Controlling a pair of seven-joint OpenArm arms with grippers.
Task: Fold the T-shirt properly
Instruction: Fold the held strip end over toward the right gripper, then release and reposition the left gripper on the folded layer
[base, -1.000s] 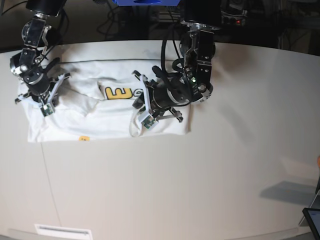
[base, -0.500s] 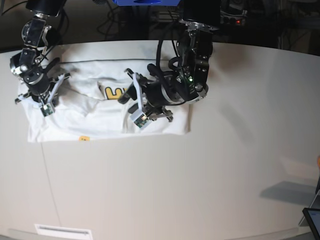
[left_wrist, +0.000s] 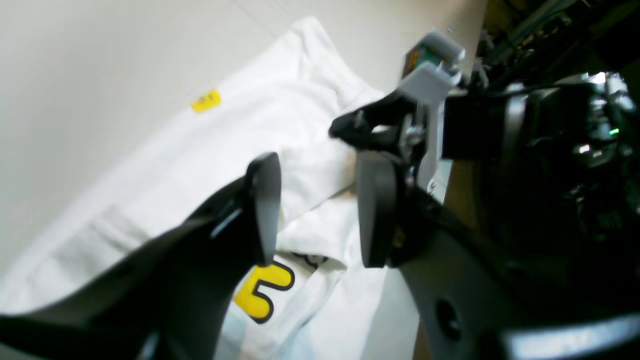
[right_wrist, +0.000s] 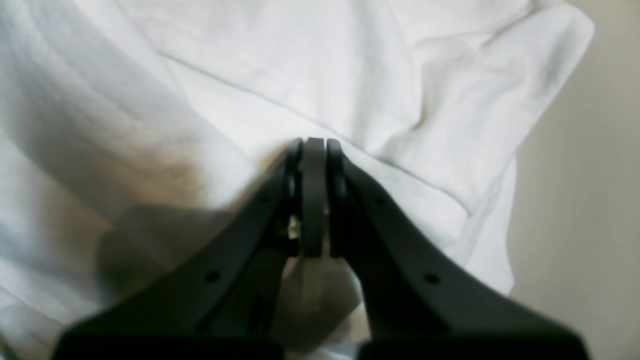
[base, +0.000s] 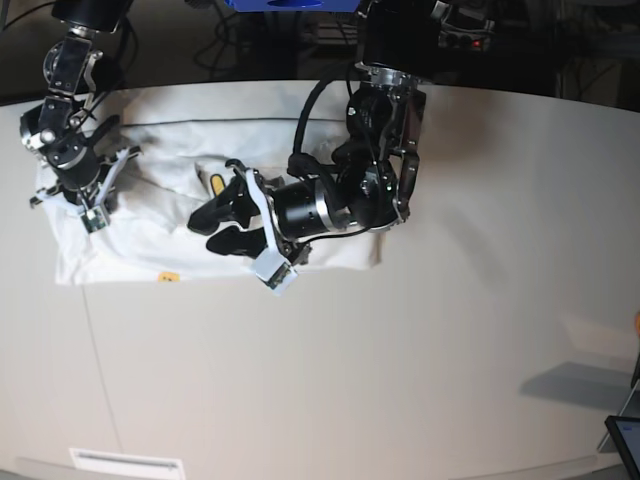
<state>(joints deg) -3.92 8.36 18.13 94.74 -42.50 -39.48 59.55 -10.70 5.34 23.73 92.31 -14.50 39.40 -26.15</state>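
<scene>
The worktop (base: 400, 360) is pale and wide, and the T-shirt (base: 150, 235) lies on its far left part in the base view. It is already a partly folded band, and its long axis runs left to right in that view, from the right arm's side to under the left arm. A small yellow mark (base: 168, 277) shows near its front edge, and a piece of the yellow print (left_wrist: 262, 295) shows in the left wrist view.

The left pincer (base: 215, 218) hovers over the middle of the band and points along it, toward the right arm. Its jaws stand apart with nothing between them; through the gap the left wrist view shows only white cloth lying below. So this pincer is released, and the cloth lies under it and ahead of it.

The right pincer (right_wrist: 314, 200) is at the other end of the band. Its jaws are pressed together, with the tips against a fold of the cloth; I cannot tell if any cloth is caught between them.

In my judgement the left arm is nearer to the middle of the shirt, so the next grasp there belongs to it, and it must go down and across the long axis.
</scene>
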